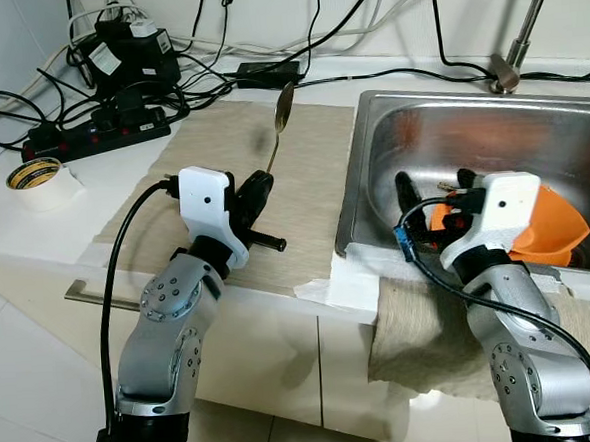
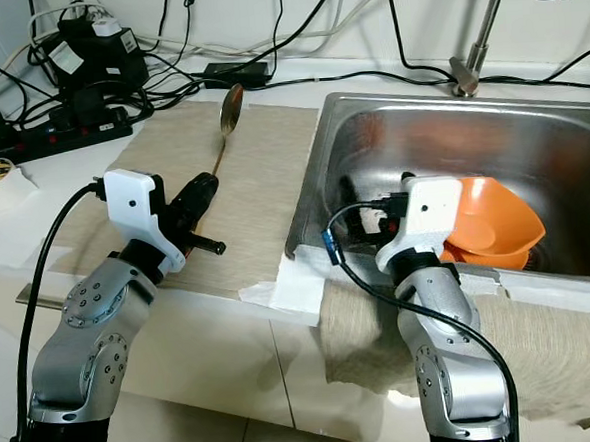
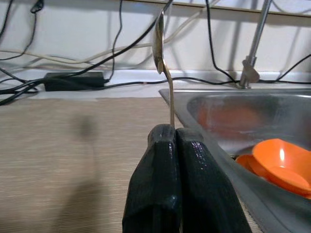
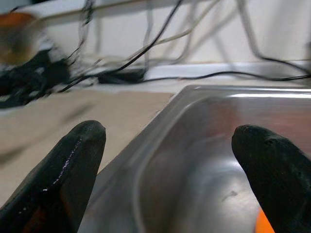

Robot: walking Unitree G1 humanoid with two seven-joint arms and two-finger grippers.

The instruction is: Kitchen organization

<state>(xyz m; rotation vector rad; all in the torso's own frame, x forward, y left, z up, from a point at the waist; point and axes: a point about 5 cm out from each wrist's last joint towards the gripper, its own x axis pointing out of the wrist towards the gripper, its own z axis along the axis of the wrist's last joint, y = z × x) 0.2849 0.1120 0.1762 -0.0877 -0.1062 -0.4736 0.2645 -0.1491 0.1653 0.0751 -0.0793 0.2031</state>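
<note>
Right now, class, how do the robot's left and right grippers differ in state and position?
The left gripper has its fingers shut on a metal spoon, held over the beige mat; the right gripper has its fingers spread wide, holding nothing, at the sink beside an orange bowl. Both have black fingers.

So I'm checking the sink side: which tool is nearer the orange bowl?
Right. The right tool hangs open above the sink, just beside the orange bowl. The left tool is over the mat, shut on the spoon.
</note>
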